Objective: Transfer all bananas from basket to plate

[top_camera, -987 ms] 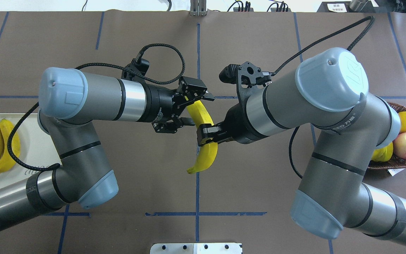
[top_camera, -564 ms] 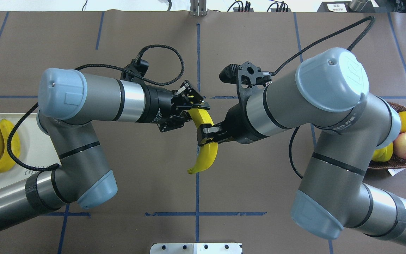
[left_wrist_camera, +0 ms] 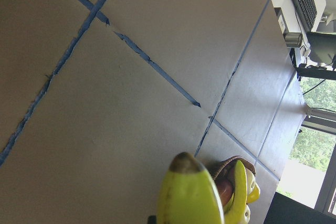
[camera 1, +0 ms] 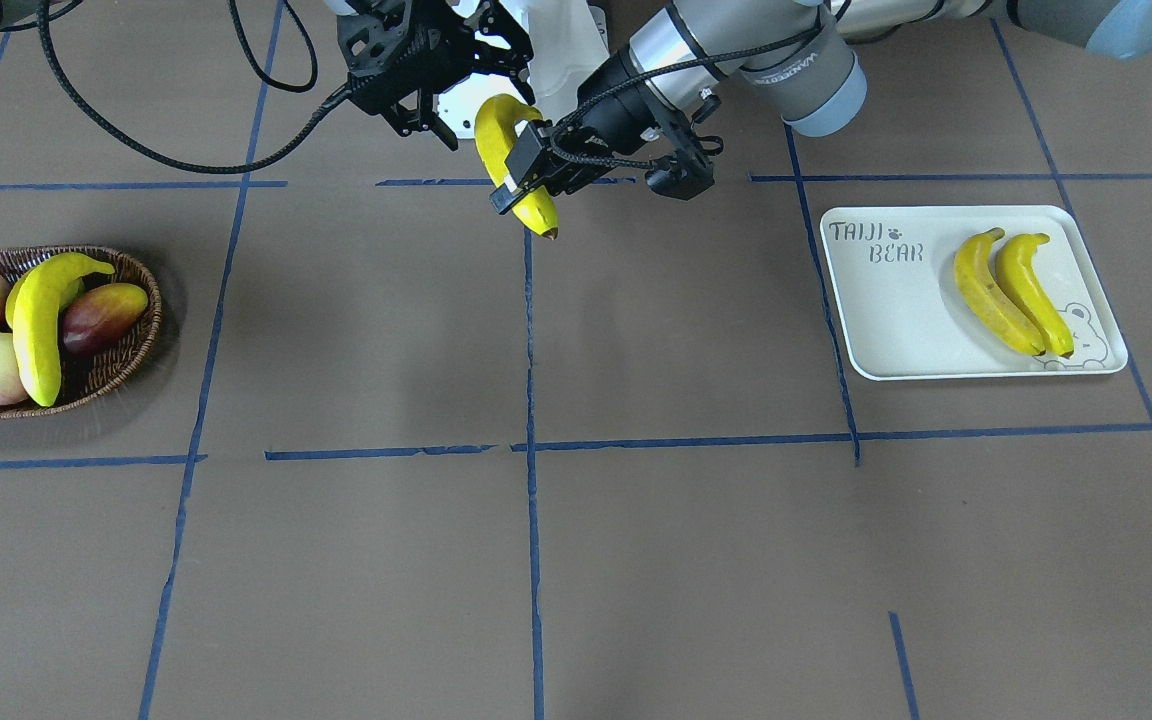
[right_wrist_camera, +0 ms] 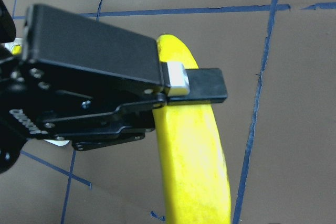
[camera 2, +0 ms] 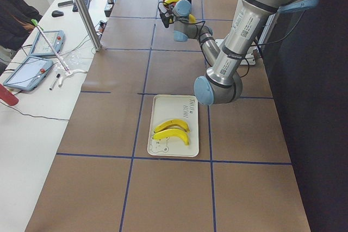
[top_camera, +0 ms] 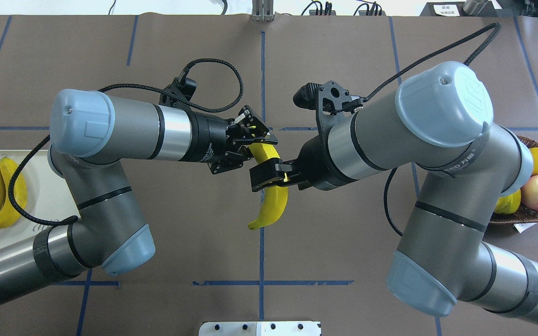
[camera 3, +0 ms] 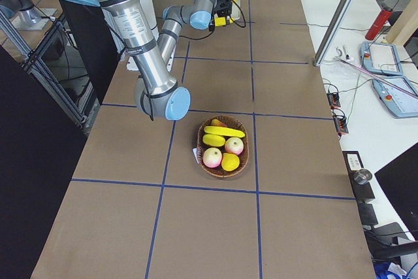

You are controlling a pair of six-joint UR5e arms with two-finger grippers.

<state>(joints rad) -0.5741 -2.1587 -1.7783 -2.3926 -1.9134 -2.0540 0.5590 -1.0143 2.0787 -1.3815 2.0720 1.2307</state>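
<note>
The left gripper point(top_camera: 260, 148) is clamped across the far end of the held banana point(top_camera: 276, 203), with one finger pressed on each side of the fruit. This grasp lies just left of the centre tape line point(top_camera: 262, 70) in the overhead view. In the front-facing view the same clamp appears at upper centre, and the banana's dark tip projects below it. The right gripper point(top_camera: 266, 179) meets the banana lower in the overhead frame, near mid-length. Its fingers stand spread, with a gap to the peel as far as the front-facing view shows. The banana is raised above the table point(camera 1: 636, 560), and its free end points toward the lower edge of the overhead frame. The left wrist view shows the dark tip and yellow peel behind it at lower centre. At right middle of the front-facing view lies the plate point(camera 1: 886, 320), well apart from both grippers. It holds a first plated banana point(camera 1: 994, 295) and a second plated banana point(camera 1: 1031, 285), side by side and touching on its right half. At the left edge of that view sits the basket point(camera 1: 148, 305), where the basket banana point(camera 1: 36, 335) lies across other fruit, just beside a mango point(camera 1: 101, 312).
</note>
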